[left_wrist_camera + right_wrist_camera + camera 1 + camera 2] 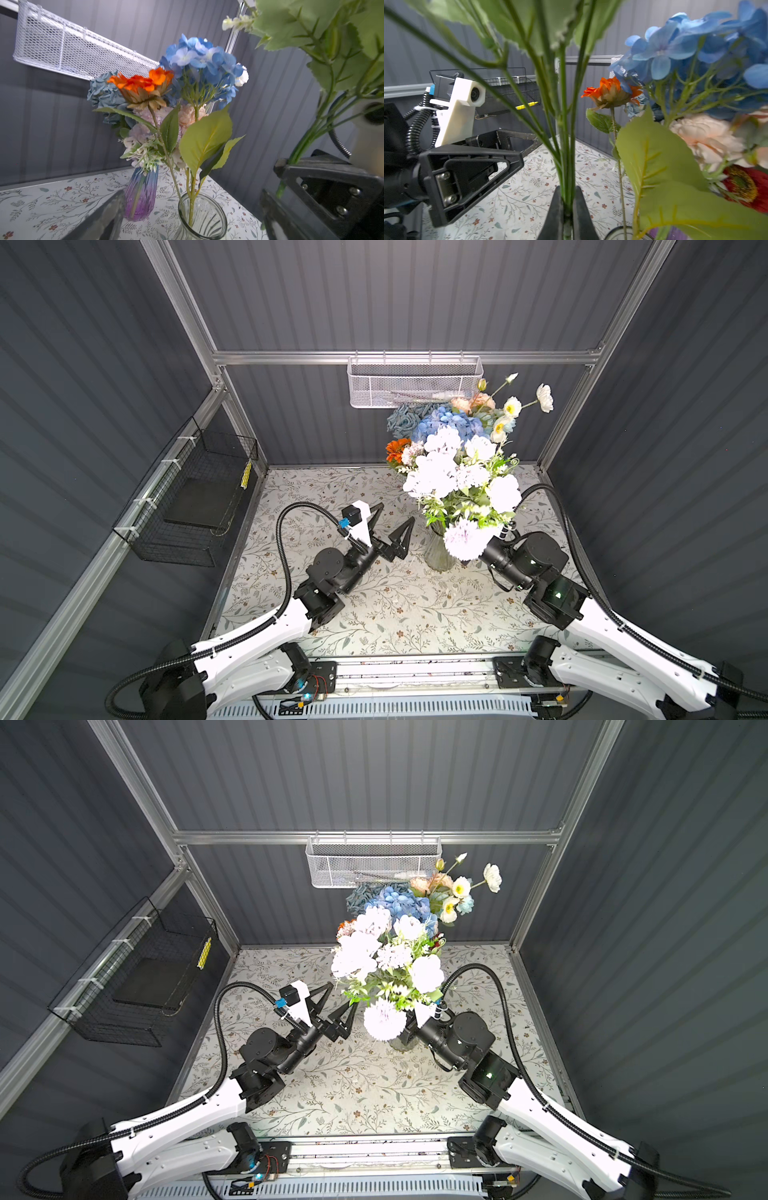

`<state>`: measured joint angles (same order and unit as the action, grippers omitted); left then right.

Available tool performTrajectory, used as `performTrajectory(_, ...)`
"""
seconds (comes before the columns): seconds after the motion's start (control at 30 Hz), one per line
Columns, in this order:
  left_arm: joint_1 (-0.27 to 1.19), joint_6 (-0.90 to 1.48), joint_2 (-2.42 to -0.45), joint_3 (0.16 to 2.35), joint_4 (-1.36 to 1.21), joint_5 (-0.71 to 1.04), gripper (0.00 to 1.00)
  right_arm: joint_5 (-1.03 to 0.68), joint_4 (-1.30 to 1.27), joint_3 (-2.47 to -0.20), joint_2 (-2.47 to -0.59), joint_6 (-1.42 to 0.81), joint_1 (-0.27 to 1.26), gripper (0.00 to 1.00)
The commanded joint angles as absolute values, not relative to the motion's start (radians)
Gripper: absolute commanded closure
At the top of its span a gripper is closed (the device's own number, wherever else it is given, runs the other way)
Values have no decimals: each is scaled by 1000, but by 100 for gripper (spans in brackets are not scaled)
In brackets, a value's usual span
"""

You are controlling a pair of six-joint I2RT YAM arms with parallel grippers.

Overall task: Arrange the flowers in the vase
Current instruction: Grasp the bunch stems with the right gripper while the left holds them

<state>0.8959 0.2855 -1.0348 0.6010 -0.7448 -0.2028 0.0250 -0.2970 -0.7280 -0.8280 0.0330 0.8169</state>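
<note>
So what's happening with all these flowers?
A robot is filling a clear glass vase with flowers. Its right tool is clamped on the stems of a white bunch, held near the vase, not yet in. Its left tool is open and empty. An orange flower and a blue hydrangea already stand in the vase.

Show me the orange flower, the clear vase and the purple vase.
orange flower (pixel 135 82), left wrist view, petals.
clear vase (pixel 213 219), left wrist view, ribbed wall.
purple vase (pixel 141 199), left wrist view, body.

Grey ribbed walls (pixel 415 294) enclose a floral-patterned tabletop (pixel 415 614); white mesh basket (pixel 415 383) above its far edge; black wire basket (pixel 195 497) off its left side.
</note>
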Motion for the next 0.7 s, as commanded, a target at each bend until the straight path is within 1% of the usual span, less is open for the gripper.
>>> performTrajectory(0.0, 895, 304, -1071, 640, -731, -203, 0, 111, -382, -686, -824, 127, 815, 100)
performTrajectory(0.3, 896, 293, -1137, 694, -689, -117, 0, 225, -500, -659, -909, 251, 789, 100)
performTrajectory(0.5, 896, 290, -1178, 734, -673, -57, 0, 170, -588, -611, -952, 141, 709, 100)
performTrajectory(0.67, 896, 283, -1200, 749, -679, -39, 0, 153, -634, -564, -979, 76, 696, 100)
